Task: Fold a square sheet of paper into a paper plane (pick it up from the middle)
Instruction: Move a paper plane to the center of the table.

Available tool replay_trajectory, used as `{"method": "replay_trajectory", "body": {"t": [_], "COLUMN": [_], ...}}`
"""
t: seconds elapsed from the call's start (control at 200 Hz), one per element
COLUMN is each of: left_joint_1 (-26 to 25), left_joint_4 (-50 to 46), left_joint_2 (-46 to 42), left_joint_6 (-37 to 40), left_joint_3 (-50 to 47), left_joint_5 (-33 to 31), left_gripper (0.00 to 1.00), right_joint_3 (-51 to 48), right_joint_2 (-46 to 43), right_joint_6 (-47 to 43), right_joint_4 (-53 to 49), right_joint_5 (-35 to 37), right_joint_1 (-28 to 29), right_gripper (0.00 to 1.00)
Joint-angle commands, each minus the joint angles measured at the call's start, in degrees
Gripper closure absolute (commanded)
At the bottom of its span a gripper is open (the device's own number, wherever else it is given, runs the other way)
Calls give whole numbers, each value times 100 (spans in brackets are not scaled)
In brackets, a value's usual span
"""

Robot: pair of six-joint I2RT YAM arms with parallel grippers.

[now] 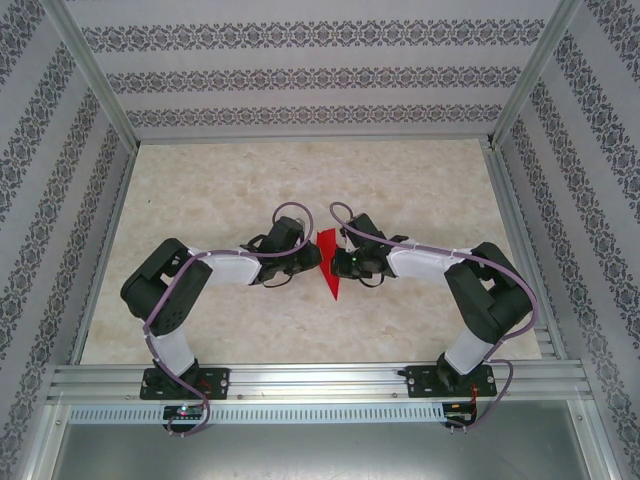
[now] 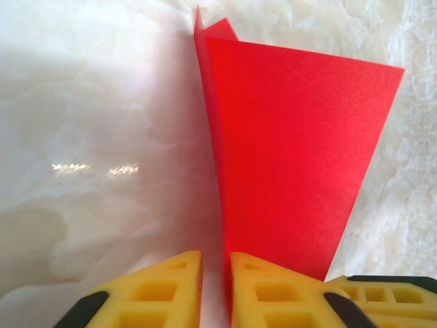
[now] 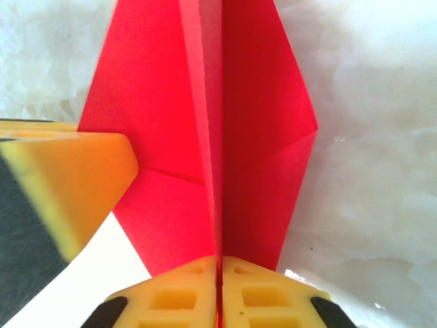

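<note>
Entry: fold state and grip geometry.

The paper plane [image 1: 330, 283] sits directly between the two grippers, over the middle of the table [image 1: 420, 190]. From above, its long axis runs crosswise to both of them. The narrow point heads toward the arm bases and the wider end away.

Right gripper [image 1: 340, 262]: in its own wrist view [image 3: 218, 263] the fingers are pressed together on the centre crease, with no gap visible. The crease of the plane [image 3: 252, 137] runs straight out ahead of the fingertips, with one red panel to each side.

Left gripper [image 1: 314, 258]: in its wrist view [image 2: 216, 258] the fingers are drawn in to a narrow slit. A folded edge of the plane [image 2: 293, 150] enters that slit against one inner face, and the broad panel spreads off to that same side. We cannot tell whether it is actually clamping.

The two grippers are equally near, facing each other across the paper, and each one's finger shows at the edge of the other's view [image 3: 75, 178].

Judgement: the next crease turns on that shared line. Each side must work along the axis and not across it, or the layers may skew.
</note>
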Motion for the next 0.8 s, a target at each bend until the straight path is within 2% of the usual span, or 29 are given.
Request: {"method": "replay_trajectory", "body": {"t": [0.0, 0.135, 0.245, 0.495, 0.794], "left_joint_1": [130, 176, 174, 171, 174], "left_joint_4": [-408, -1116, -1638, -2121, -2282], "left_joint_2": [-412, -866, -1148, -1326, -1348], "left_joint_6": [95, 260, 353, 434, 432], "left_joint_3": [21, 51, 79, 101, 106], "left_joint_5": [-233, -827, -1345, -1887, -2078], "left_gripper": [68, 46, 33, 23, 13], "right_joint_3": [282, 436, 521, 727, 814], "right_joint_2": [-144, -412, -439, -22, 260], "right_joint_6": [-350, -704, -881, -865, -809], "right_joint_4": [-521, -1181, -1481, -1608, -1341], "right_joint_5": [541, 1184, 1516, 1806, 1517], "right_joint_1": [62, 54, 54, 59, 78], "right_gripper": [92, 92, 92, 88, 81]}}
